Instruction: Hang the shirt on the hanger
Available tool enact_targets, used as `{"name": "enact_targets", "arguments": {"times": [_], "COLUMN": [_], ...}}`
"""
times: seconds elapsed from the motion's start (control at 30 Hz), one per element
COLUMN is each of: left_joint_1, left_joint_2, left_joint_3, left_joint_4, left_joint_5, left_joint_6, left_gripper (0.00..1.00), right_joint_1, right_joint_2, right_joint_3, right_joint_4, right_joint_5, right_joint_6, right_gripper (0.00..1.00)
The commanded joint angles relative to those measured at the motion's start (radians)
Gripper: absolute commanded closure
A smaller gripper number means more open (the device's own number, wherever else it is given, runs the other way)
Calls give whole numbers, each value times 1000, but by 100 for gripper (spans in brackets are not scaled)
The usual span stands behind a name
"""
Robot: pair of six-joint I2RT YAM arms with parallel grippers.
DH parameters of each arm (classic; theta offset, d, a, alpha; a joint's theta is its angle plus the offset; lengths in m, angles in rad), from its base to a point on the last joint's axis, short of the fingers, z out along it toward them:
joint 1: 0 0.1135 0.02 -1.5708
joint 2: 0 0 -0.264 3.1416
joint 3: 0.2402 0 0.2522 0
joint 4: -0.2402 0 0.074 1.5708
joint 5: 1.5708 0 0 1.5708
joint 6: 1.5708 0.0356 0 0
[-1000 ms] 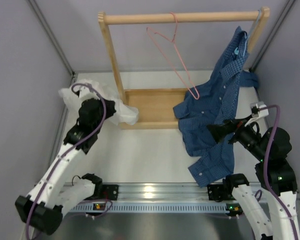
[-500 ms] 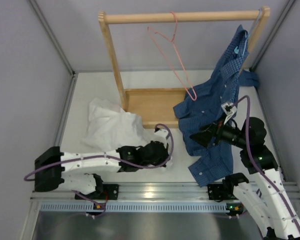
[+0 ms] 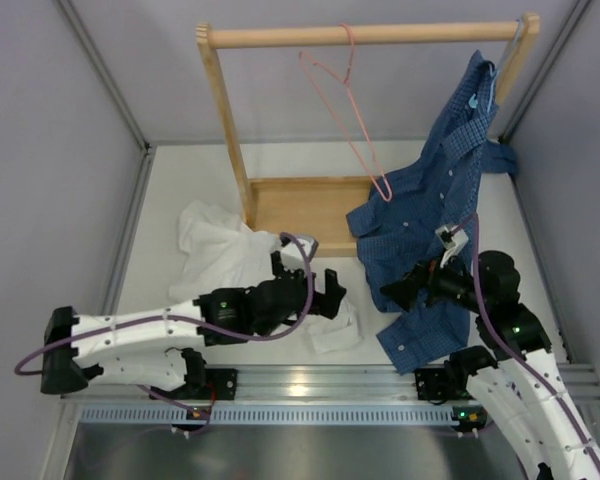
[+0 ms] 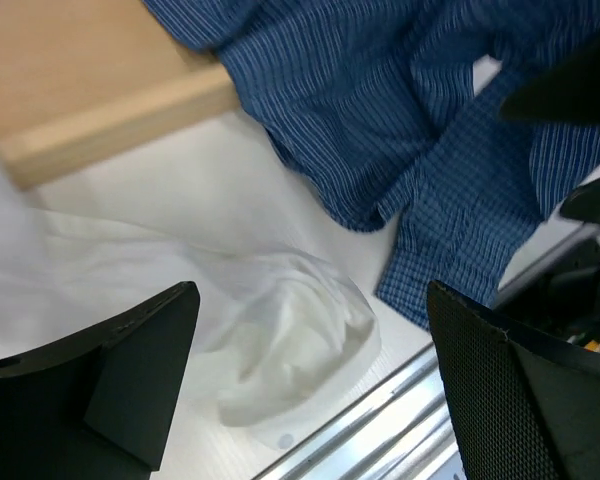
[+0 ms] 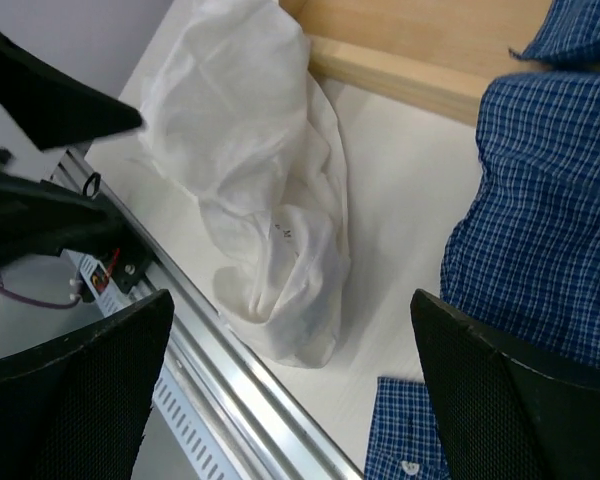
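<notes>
Found the left tool (image 4: 310, 350) spread wide and empty just above the shirt (image 3: 215, 250); found the right tool (image 5: 295, 345) gaping too, gripping nothing. Judged the danger thus: might pinch a single layer or a cuff and lift a twisted bundle, or catch the blue shirt (image 3: 430, 230) lying just beside. Noted the shirt as a white, wrinkled heap on the table (image 3: 180, 175), one end near the front edge, the other against the wooden rack (image 3: 380, 35). Beyond, saw the hanger (image 3: 350, 60) hooked bare on the rack's bar, well apart.
</notes>
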Motion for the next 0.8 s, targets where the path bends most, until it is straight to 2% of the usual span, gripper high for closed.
{"name": "enact_targets", "arguments": {"times": [0.0, 0.1, 0.13, 0.2, 0.33, 0.43, 0.53, 0.57, 0.63, 0.73, 0.77], "left_joint_1": [10, 63, 73, 73, 78, 78, 78, 78, 78, 78, 78], "left_joint_2": [-158, -178, -179, -189, -221, -224, -233, -241, -259, -279, -281], "left_joint_3": [-4, 8, 11, -1, -15, -3, 5, 5, 3, 11, 14], "left_joint_4": [-132, -263, -308, -328, -328, -325, -327, -327, -327, -325, -325], "left_joint_5": [-234, -280, -295, -314, -302, -247, -216, -213, -211, -211, -205], "left_joint_6": [13, -44, -68, -93, -102, -79, -55, -55, -53, -44, -39], "left_gripper": [2, 2, 2, 2, 2, 2, 2, 2, 2, 2, 2], "right_joint_1": [27, 138, 243, 348, 516, 560, 565, 567, 577, 596, 600], "right_joint_2": [63, 158, 184, 273, 396, 461, 508, 522, 542, 570, 562], "right_joint_3": [-36, -54, -56, -56, -77, -86, -106, -126, -140, -152, -157], "right_joint_4": [37, 103, 138, 172, 267, 307, 339, 359, 407, 436, 444], "right_joint_5": [-5, 71, 123, 277, 441, 512, 507, 483, 473, 478, 475], "right_joint_6": [22, 60, 91, 135, 220, 234, 243, 247, 264, 275, 278], "right_gripper": [3, 5, 5, 6, 16, 23, 31, 37, 43, 57, 69]}}
